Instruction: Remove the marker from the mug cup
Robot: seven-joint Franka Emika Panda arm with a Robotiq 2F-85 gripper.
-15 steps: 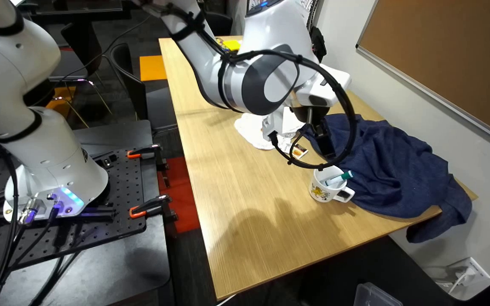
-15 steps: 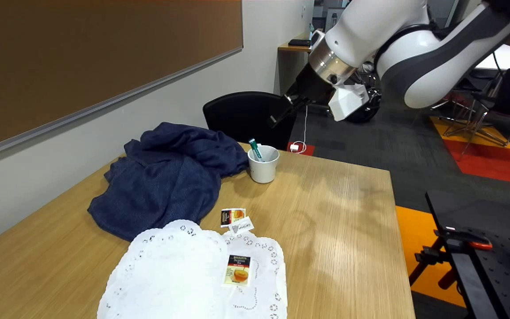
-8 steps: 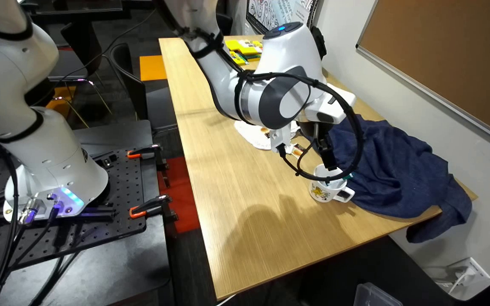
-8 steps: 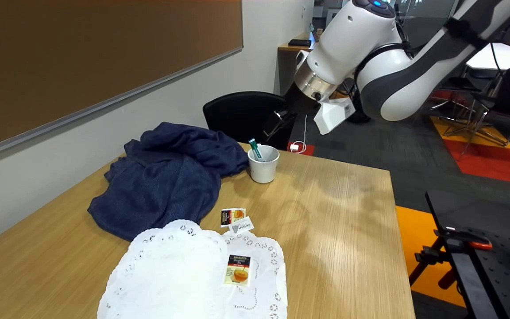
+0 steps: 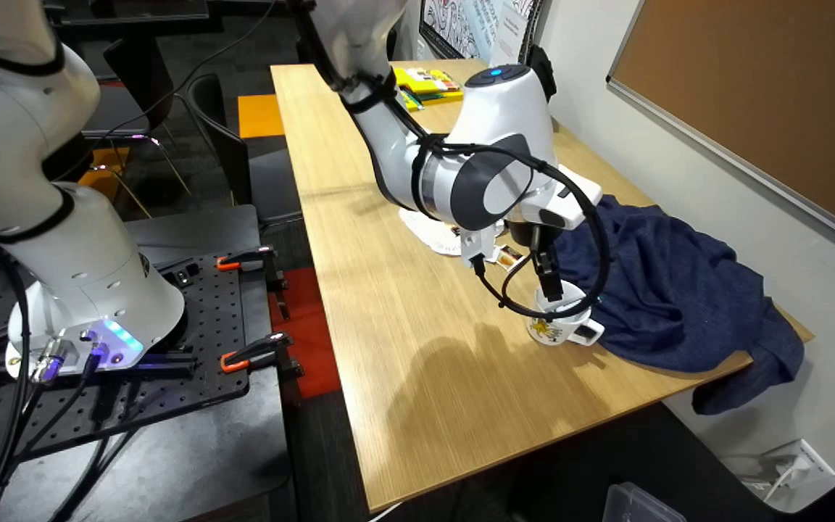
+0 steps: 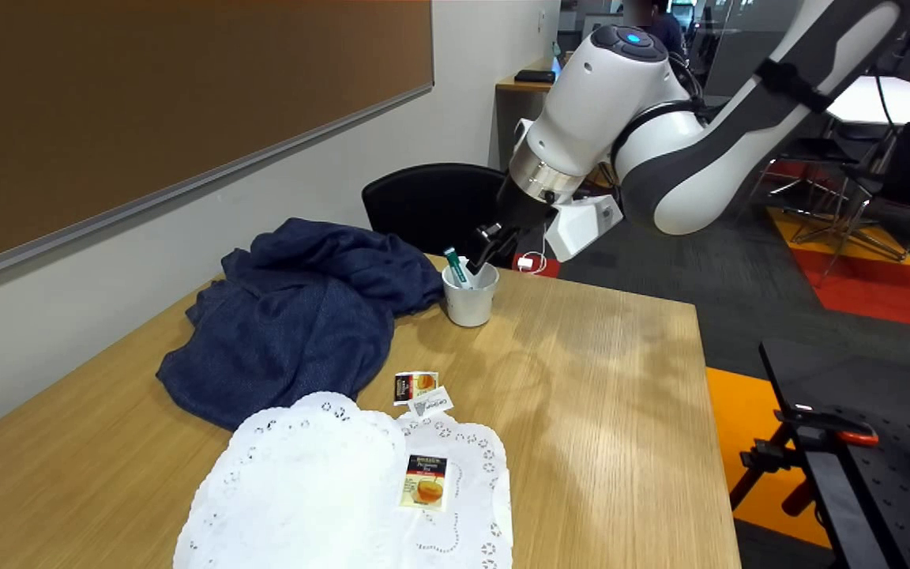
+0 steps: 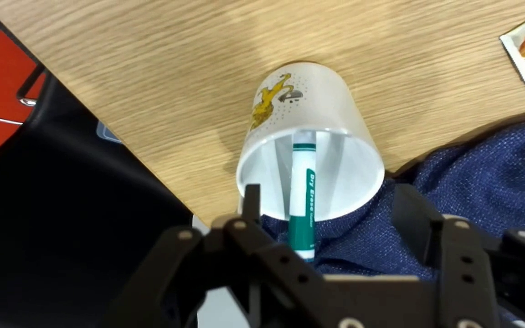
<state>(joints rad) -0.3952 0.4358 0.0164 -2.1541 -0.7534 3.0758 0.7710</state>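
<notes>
Spread wide, the gripper [image 7: 328, 207] has nothing pinched between its fingers [image 7: 252, 200], as the wrist view shows. I judge that this is the last part of the approach, and that the main danger is wrong depth or centring.

Largest around it is the table [image 6: 605, 379]. Its edge is near the work, with a black chair [image 6: 431, 205] beyond, so a sideways push could send something over.

Next is the heaped navy cloth [image 6: 297, 308]. In the wrist view one finger [image 7: 412, 218] appears in front of it; if this finger goes too low, it may catch a fold and drag it.

White and upright, the mug cup [image 7: 310, 105] stands just beside the cloth; I cannot tell whether they touch. In an exterior view the fingertips [image 6: 480, 259] appear over its mouth, but contact with the rim is not clear. Because the fingers are so wide apart, one could press on the rim or close outside the wall; then the mug cup would tip, or rise with its content.

Smallest is the marker [image 7: 302, 200], inside the mug cup, leaning, with its green end above the rim. In the wrist view it appears between the fingers but nearer to one, so closing may push it sideways. Its barrel is probably smooth, and a grip only at the end could let it slip back.
</notes>
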